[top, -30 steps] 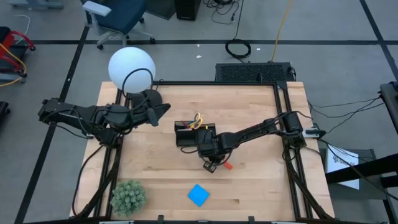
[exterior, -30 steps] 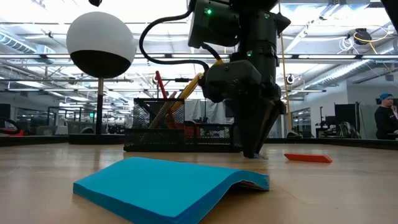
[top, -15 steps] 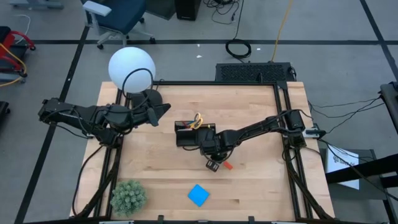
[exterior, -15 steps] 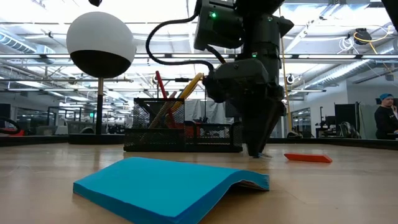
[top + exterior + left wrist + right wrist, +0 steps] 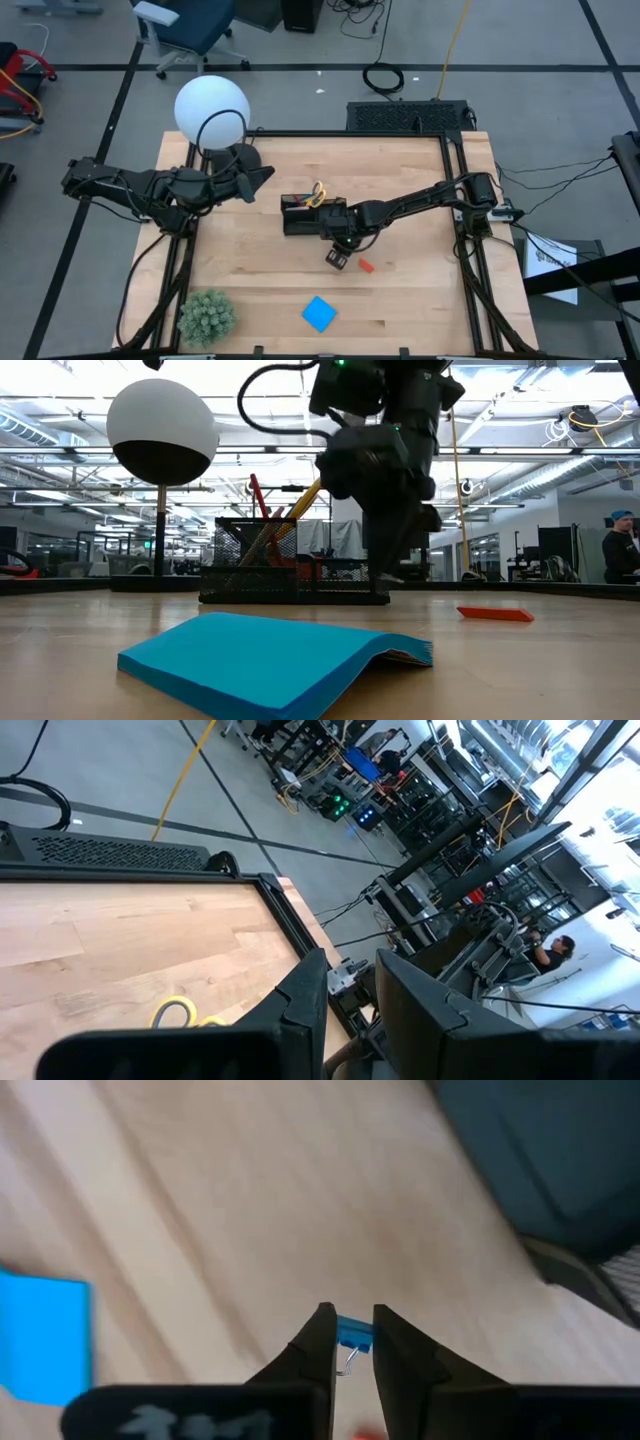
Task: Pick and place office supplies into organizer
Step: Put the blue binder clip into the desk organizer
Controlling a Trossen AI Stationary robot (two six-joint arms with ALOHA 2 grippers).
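The right gripper (image 5: 351,1342) has lifted off the table toward the organizer (image 5: 300,216), pinching a small blue clip (image 5: 352,1332) to drop in; the left gripper (image 5: 352,982) waits slightly parted by the lamp (image 5: 211,110).

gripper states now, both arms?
Left pincer: open, empty, near the lamp.
Right pincer: shut on small blue binder clip, beside the organizer.

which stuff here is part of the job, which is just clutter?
Job:
- organizer, scissors already in it
- small blue clip, pinched in right gripper
- blue note pad
- orange-red eraser on the table

Not job:
- white globe lamp
- green spiky plant
- left gripper, parked beside the lamp
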